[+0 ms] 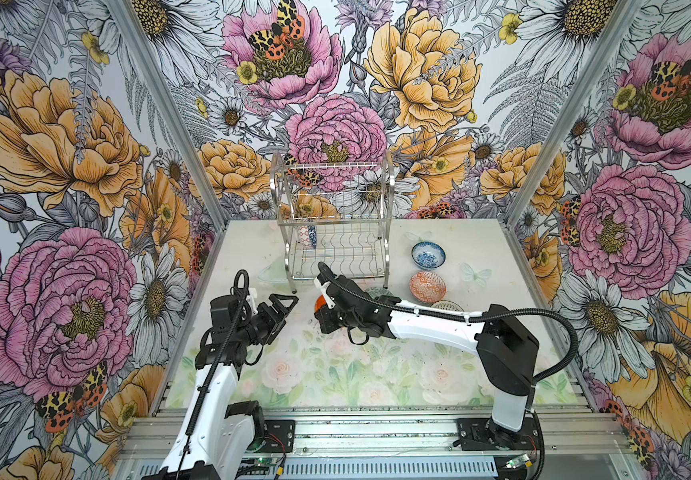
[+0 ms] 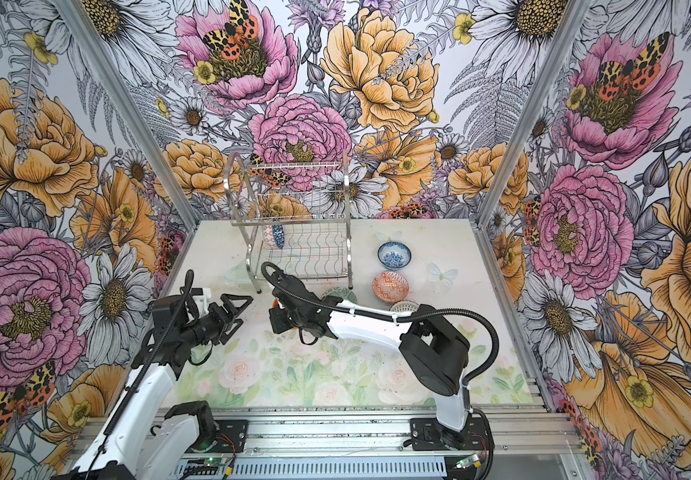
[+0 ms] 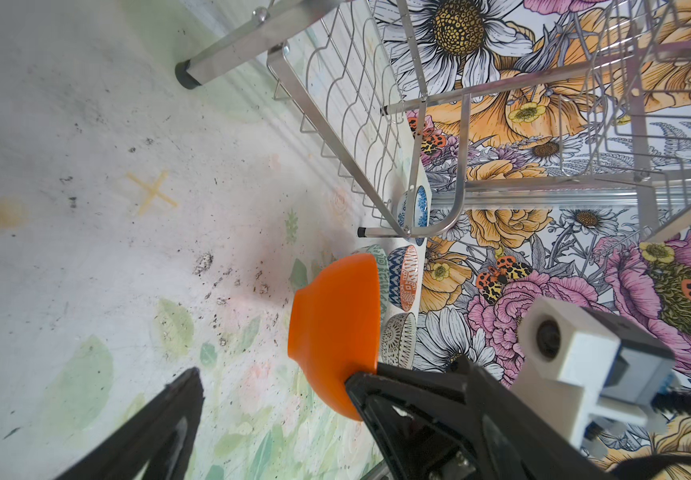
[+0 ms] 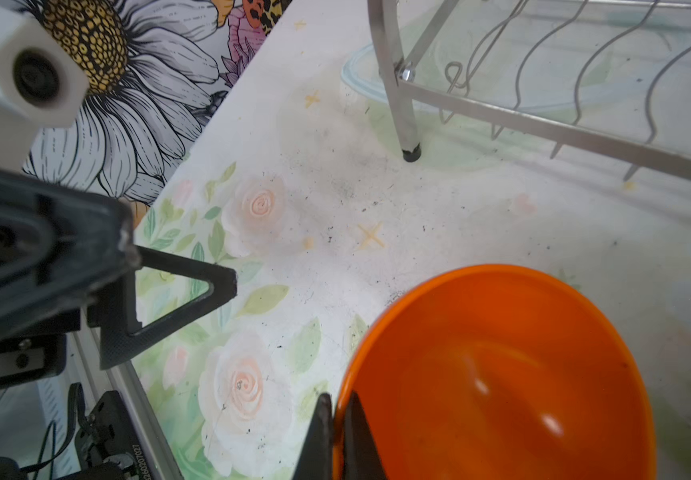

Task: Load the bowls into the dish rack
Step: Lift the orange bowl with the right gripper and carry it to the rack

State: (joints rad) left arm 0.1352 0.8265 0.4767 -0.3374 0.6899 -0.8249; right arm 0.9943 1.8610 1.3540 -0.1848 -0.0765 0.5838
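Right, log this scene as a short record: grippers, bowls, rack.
right gripper: shut on the rim of the plain glossy orange bowl
left gripper: open, empty, near that bowl
rack: two-tier silver wire dish rack, one navy-white patterned bowl on edge in its lower tier
bowls on the pale floral table: blue-white floral bowl, orange-red patterned bowl, grey-green bowl, white black-lattice bowl; last two partly behind the right arm

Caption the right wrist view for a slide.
Right pincer shut on the rim of the orange bowl, the dish rack standing beyond it.
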